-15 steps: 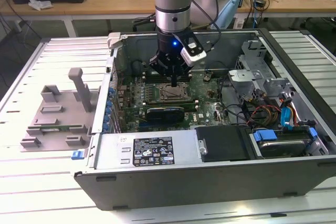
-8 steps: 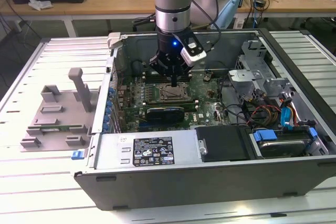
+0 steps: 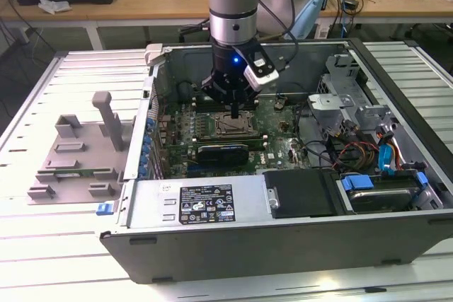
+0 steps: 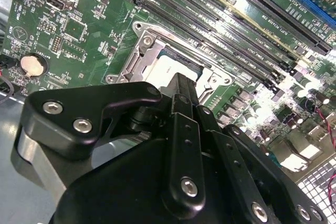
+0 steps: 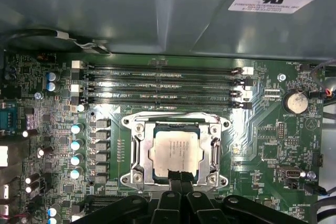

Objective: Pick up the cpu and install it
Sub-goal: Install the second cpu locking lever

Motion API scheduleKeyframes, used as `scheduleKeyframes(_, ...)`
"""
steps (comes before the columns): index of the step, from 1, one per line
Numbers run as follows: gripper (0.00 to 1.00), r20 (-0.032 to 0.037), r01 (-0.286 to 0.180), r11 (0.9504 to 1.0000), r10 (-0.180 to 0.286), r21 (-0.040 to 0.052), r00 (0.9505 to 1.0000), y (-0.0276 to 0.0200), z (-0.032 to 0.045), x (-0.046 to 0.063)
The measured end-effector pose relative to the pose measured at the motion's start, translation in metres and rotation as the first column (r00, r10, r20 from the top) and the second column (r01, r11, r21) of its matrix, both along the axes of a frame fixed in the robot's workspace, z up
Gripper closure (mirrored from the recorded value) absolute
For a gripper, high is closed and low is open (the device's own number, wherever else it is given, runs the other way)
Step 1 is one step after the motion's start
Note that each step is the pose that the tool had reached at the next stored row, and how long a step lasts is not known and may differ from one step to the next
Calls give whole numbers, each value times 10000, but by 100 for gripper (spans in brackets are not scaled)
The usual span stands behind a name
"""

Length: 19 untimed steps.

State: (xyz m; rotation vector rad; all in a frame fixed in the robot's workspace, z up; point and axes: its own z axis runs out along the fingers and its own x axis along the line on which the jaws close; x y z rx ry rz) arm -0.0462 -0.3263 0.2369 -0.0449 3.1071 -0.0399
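The cpu (image 5: 176, 152), a small square chip with a pale silver top, lies flat inside the metal socket frame (image 5: 137, 153) on the green motherboard. My gripper (image 5: 177, 176) hangs just above the chip's edge, its two thin black fingers pressed together with nothing between them. In the second wrist view the fingertips (image 4: 181, 85) cover part of the cpu (image 4: 165, 69). In the exterior view the gripper (image 3: 234, 112) reaches down into the open computer case, right over the socket (image 3: 233, 127).
A grey fixture plate (image 3: 78, 153) with upright blocks lies outside the case at the exterior view's left. Memory slots (image 5: 163, 85) run beside the socket. The power supply (image 3: 205, 203), drive bays (image 3: 379, 189) and cables (image 3: 347, 153) crowd the case.
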Motion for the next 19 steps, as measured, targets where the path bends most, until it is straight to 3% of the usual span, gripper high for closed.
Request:
scheduleKeyframes(9, 89, -1, 0, 10000, 0, 84, 10000, -56, 0, 0)
scheduleKeyframes(13, 89, -1, 0, 9998, 0, 193, 10000, -91, 0, 0)
scheduleKeyframes(19, 89, 0, 0, 9989, 0, 478, 10000, -184, 0, 0)
